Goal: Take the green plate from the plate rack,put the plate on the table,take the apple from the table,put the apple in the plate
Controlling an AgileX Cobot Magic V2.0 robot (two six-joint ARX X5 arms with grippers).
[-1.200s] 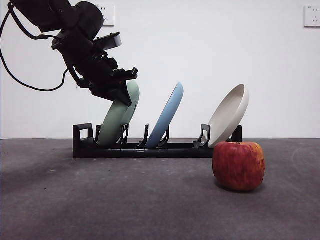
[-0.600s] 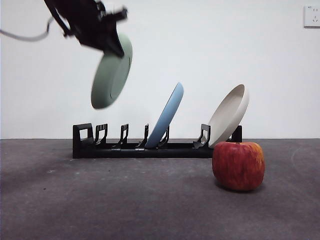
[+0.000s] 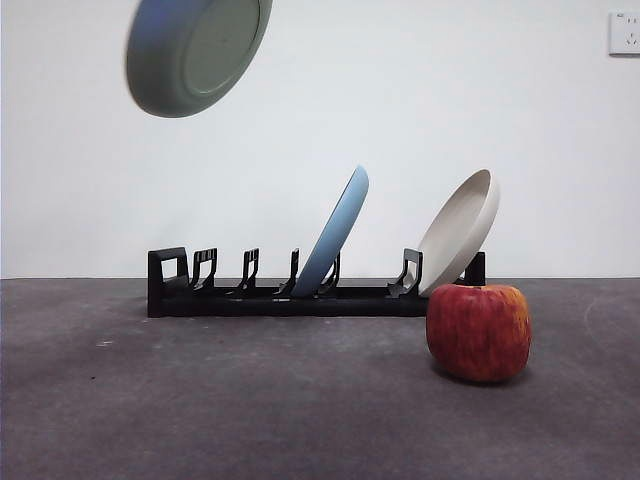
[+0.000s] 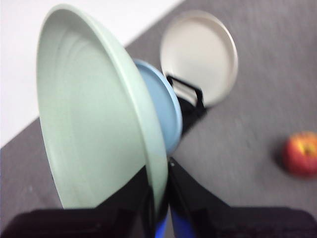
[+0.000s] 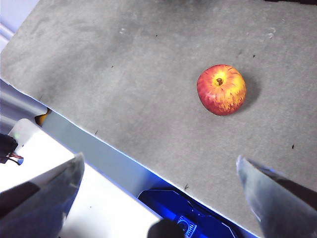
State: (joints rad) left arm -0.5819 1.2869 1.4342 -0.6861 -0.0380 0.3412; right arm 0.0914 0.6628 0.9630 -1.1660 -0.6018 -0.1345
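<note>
The green plate [image 3: 195, 50] hangs tilted high above the left end of the plate rack [image 3: 270, 297], partly cut off by the picture's top edge. In the left wrist view my left gripper [image 4: 158, 173] is shut on the rim of the green plate [image 4: 94, 114]. The arm itself is out of the front view. The apple [image 3: 478, 331] rests on the table [image 3: 250, 400] in front of the rack's right end. My right gripper [image 5: 159, 159] is open, high above the table near its edge, well apart from the apple [image 5: 221, 89].
A light blue plate [image 3: 335, 228] leans in the rack's middle and a cream plate [image 3: 460, 228] at its right end. The rack's left slots hold nothing. The table's edge [image 5: 99, 134] runs below the right gripper.
The left gripper has lifted the green plate out of the rack's left slot and carried it up and slightly left. The arm has left the front view. The apple has not moved.
</note>
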